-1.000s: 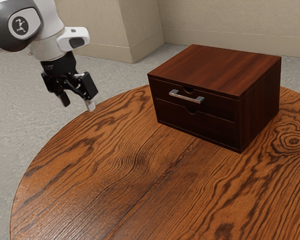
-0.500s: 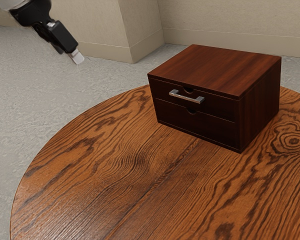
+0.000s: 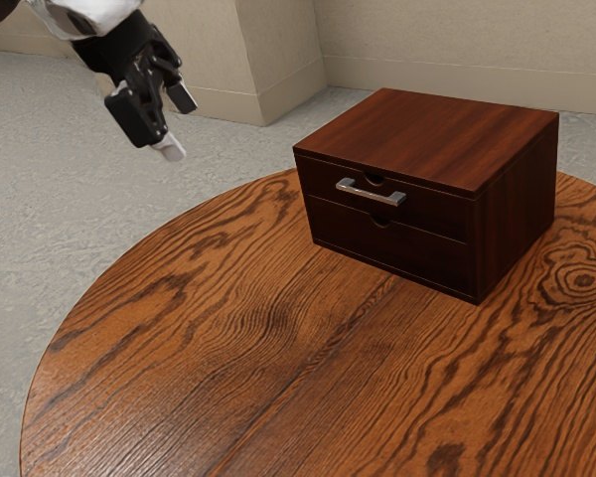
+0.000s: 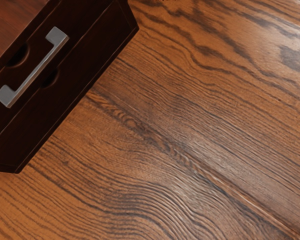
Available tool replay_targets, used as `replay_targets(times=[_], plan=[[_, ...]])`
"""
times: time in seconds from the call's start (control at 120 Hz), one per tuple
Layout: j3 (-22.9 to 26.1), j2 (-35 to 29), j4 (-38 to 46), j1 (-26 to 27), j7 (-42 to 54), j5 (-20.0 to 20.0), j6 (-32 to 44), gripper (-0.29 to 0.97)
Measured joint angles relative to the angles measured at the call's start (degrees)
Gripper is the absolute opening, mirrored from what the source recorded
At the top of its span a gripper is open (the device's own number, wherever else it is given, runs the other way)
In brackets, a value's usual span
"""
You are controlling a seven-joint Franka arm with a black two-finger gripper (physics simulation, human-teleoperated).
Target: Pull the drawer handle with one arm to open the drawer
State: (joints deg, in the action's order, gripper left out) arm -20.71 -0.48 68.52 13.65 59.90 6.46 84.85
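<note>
A dark wooden two-drawer cabinet (image 3: 432,149) stands on the round wooden table (image 3: 278,338), toward the exterior view's right. Its upper drawer front (image 3: 397,199) carries a silver bar handle (image 3: 371,192) and sits flush with the cabinet. My black gripper (image 3: 175,123) hangs in the air at the upper left, well short of the cabinet and above the table's far-left edge. Its fingers stand apart with nothing between them. In the wrist view the handle (image 4: 31,67) and the cabinet front (image 4: 75,60) lie ahead of the hand, over bare tabletop (image 4: 190,140).
Grey carpet floor (image 3: 60,199) surrounds the table. A beige wall with a protruding corner column (image 3: 268,60) stands behind. The table's rim (image 3: 99,288) curves under the gripper's side.
From beside the table's left edge, the hand rose to the upper left corner, then came down and right a little. It has turned, its fingers now pointing toward the cabinet side. The drawer has not moved.
</note>
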Motion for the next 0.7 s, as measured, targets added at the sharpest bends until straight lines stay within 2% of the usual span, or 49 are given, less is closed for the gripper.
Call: replay_targets(times=[0.292,0.7], plan=[[0.6,0.6,9.5,0.5,15.2,1.1,11.9,0.68],[3.2,8.9,10.2,0.2,25.8,2.6,22.9,0.68]])
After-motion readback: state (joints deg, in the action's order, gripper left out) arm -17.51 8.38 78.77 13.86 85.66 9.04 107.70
